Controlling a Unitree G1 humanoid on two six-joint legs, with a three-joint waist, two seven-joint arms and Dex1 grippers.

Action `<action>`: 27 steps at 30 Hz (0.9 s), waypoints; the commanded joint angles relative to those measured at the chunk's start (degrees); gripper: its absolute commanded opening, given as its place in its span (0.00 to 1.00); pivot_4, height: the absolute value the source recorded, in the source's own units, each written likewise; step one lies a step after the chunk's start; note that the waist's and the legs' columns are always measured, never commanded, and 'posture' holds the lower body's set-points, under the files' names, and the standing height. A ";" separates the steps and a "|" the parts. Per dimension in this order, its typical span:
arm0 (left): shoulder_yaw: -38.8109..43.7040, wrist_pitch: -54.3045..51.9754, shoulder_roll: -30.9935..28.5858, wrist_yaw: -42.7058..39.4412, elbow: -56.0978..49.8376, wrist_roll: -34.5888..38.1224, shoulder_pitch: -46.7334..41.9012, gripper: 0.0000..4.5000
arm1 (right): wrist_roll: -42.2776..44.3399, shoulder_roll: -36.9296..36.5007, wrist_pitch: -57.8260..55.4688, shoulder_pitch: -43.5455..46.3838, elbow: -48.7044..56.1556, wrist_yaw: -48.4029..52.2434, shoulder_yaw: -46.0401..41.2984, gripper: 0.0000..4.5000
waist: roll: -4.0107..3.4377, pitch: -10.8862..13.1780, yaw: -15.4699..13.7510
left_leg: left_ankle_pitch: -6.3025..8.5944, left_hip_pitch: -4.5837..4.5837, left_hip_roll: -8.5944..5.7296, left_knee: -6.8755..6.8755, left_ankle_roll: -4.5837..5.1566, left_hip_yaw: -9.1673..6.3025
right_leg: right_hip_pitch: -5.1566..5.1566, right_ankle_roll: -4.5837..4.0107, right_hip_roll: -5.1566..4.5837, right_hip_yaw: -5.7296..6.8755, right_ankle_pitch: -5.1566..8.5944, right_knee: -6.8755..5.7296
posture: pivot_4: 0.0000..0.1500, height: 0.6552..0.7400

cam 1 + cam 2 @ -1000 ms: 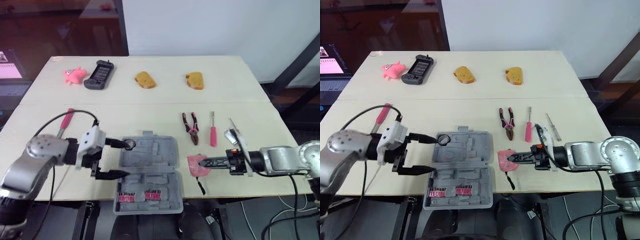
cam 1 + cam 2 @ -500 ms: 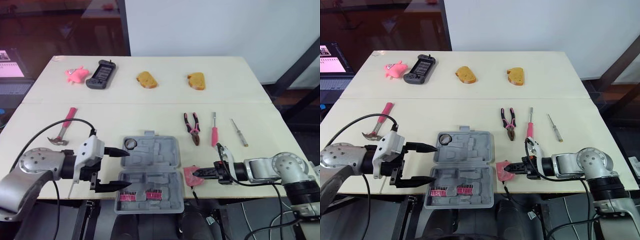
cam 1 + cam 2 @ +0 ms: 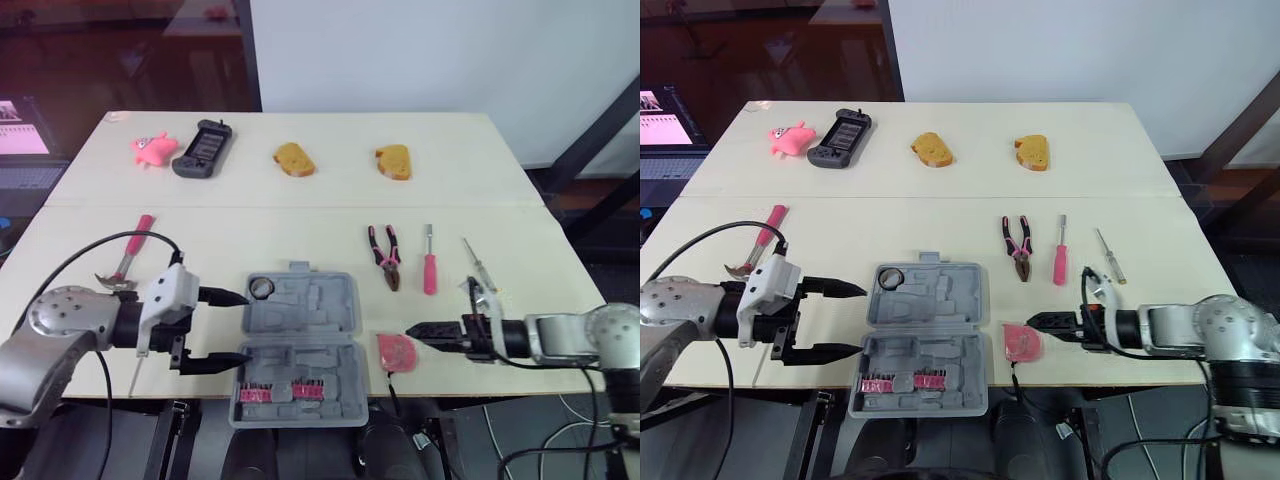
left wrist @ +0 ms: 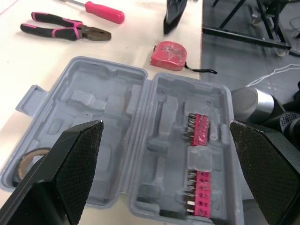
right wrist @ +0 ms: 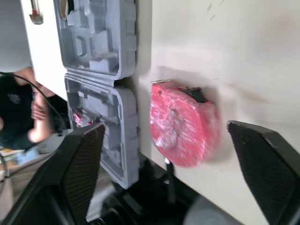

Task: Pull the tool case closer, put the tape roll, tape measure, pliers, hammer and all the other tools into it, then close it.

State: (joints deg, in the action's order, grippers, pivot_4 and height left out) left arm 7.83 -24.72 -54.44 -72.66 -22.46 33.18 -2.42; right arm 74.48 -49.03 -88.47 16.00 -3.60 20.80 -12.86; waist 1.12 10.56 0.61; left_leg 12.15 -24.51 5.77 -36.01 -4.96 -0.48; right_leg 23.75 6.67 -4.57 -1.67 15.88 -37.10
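The open tool case (image 3: 300, 335) lies at the table's (image 3: 300, 215) front edge. The left end effector (image 3: 240, 328), fingers spread, flanks its left side; the right end effector (image 3: 415, 329), also released, points at the pink tape measure (image 3: 397, 351) just beside the case.

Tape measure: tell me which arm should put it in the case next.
Right. The right claw, open, sits just beside the tape measure, right of the case; the left claw is on the case's other side.
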 commanded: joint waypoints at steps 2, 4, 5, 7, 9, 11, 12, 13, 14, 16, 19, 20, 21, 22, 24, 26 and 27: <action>0.65 1.79 -0.44 -2.26 2.22 0.34 -1.26 1.00 | -7.10 -6.46 9.63 -0.16 13.42 4.92 -3.83 0.98 | -0.12 0.06 0.07 | 0.00 -0.01 0.00 0.00 0.00 0.00 | 0.01 0.00 0.00 0.00 0.00 0.00 | 1.00 0.77; 0.57 3.09 -0.20 -2.99 3.57 -0.20 -1.72 1.00 | -16.02 -10.21 21.64 -4.53 21.46 11.49 -2.50 0.98 | -0.15 0.08 0.06 | 0.00 -0.01 0.00 0.04 0.00 0.01 | 0.06 0.01 0.00 -0.01 0.00 -0.01 | 1.00 0.77; 0.53 3.59 0.20 -3.15 4.26 -0.19 -2.11 1.00 | -22.61 -12.67 30.24 -8.29 25.71 15.82 -1.37 0.98 | -0.15 0.08 -0.16 | 0.00 -0.01 0.00 0.10 0.00 0.01 | 0.09 0.01 0.00 0.00 0.01 0.00 | 1.00 0.77; 0.38 4.09 0.77 -3.34 5.21 0.08 -2.74 1.00 | -33.94 -16.20 45.19 -14.76 30.80 22.51 0.74 0.98 | -0.14 0.07 -0.41 | 0.00 0.00 0.00 0.14 -0.01 0.01 | 0.08 0.10 0.00 0.02 0.06 0.00 | 1.00 0.77; -0.06 4.34 0.92 -3.72 5.68 0.14 -3.17 1.00 | -41.71 -18.01 54.50 -17.45 32.05 26.15 4.00 0.98 | -0.11 0.08 -0.17 | 0.01 -0.01 0.00 0.09 -0.01 0.03 | 0.05 0.12 -0.01 0.02 0.07 0.02 | 1.00 0.77; -0.65 4.65 1.15 -4.06 5.98 -0.07 -3.65 1.00 | -43.69 -19.45 56.58 -16.76 31.76 31.46 8.35 0.98 | -0.12 0.09 0.18 | 0.00 -0.01 -0.01 -0.02 -0.02 0.04 | 0.00 0.11 -0.03 0.01 0.06 0.02 | 1.00 0.77; -0.89 4.80 1.26 -4.15 6.07 -0.21 -3.87 1.00 | -43.57 -19.72 56.49 -16.34 31.31 33.69 9.58 0.98 | -0.12 0.09 0.27 | 0.00 0.01 0.00 -0.06 -0.02 0.06 | -0.01 0.08 -0.04 0.00 0.04 0.02 | 1.00 0.77; -1.19 5.91 1.40 -4.38 6.24 -0.91 -4.10 1.00 | -46.97 -20.16 60.21 -16.69 31.08 35.50 11.81 0.98 | -0.12 0.09 0.26 | 0.00 0.03 0.00 -0.08 -0.03 0.06 | -0.02 0.06 -0.03 0.00 0.03 0.01 | 1.00 0.77; -1.27 6.55 1.62 -4.41 6.33 -1.17 -4.28 1.00 | -49.39 -19.48 63.57 -16.70 30.72 36.65 13.53 0.98 | -0.12 0.09 0.17 | 0.00 0.06 0.00 -0.07 -0.03 0.06 | -0.04 0.05 -0.03 0.00 0.03 0.00 | 1.00 0.77; -0.96 7.14 1.91 -4.21 6.23 -1.05 -4.23 1.00 | -55.09 -18.36 68.06 -15.98 29.47 37.03 17.61 0.98 | -0.12 0.09 0.12 | 0.00 0.06 0.00 -0.05 -0.03 0.06 | -0.05 0.06 -0.03 0.00 0.04 0.00 | 1.00 0.77; -0.52 7.63 1.74 -4.09 5.60 -1.07 -3.52 1.00 | -59.67 -17.34 70.73 -15.41 27.68 37.99 20.92 0.98 | -0.12 0.10 0.10 | 0.00 0.04 0.00 -0.05 -0.03 0.06 | -0.04 0.07 -0.03 0.00 0.04 0.02 | 1.00 0.77; -0.18 7.64 1.68 -3.94 5.15 -0.93 -3.04 1.00 | -60.70 -16.17 71.20 -15.00 27.16 37.73 21.88 0.98 | -0.12 0.10 0.09 | 0.00 0.04 0.00 -0.05 -0.03 0.06 | -0.03 0.07 -0.03 0.00 0.04 0.01 | 1.00 0.77; 0.20 7.75 1.56 -3.76 4.57 -0.91 -2.37 1.00 | -61.40 -14.60 71.11 -14.40 26.51 37.11 22.78 0.98 | -0.10 0.09 0.09 | 0.00 0.04 0.00 -0.05 -0.03 0.06 | -0.04 0.07 -0.03 0.00 0.04 0.01 | 1.00 0.77; 0.63 7.82 1.53 -3.52 3.91 -0.78 -1.59 1.00 | -63.16 -13.13 72.05 -13.75 25.40 36.47 24.12 0.98 | -0.10 0.09 0.11 | 0.00 0.05 0.00 -0.05 -0.03 0.06 | -0.05 0.07 -0.03 0.01 0.04 0.01 | 1.00 0.77; 1.16 8.04 1.50 -3.16 3.09 -0.72 -0.54 1.00 | -65.80 -11.12 73.30 -13.01 23.83 36.03 25.68 0.98 | -0.10 0.09 0.16 | 0.00 0.05 0.00 -0.06 -0.03 0.06 | -0.04 0.07 -0.03 0.01 0.04 0.00 | 1.00 0.77; 1.86 8.98 1.43 -3.05 2.12 -1.00 0.83 1.00 | -66.97 -8.93 73.33 -12.21 22.44 35.95 26.69 0.98 | -0.13 0.10 0.10 | 0.00 0.05 0.00 -0.06 -0.03 0.06 | -0.05 0.07 -0.03 0.01 0.04 -0.01 | 1.00 0.77; 2.15 9.23 1.44 -2.93 1.85 -1.01 1.25 1.00 | -67.39 -8.13 73.47 -11.93 21.81 36.05 27.03 0.98 | -0.12 0.10 0.08 | 0.00 0.05 0.00 -0.06 -0.03 0.06 | -0.05 0.07 -0.03 0.01 0.04 -0.01 | 1.00 0.77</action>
State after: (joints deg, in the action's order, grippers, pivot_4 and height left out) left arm 7.97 -16.69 -52.47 -75.81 -18.73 31.96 -1.54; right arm 8.02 -57.81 -15.87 3.16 18.29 57.00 14.43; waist 1.01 10.66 0.69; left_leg 12.15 -24.46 5.77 -36.08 -4.99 -0.42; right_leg 23.68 6.74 -4.60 -1.67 15.92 -37.11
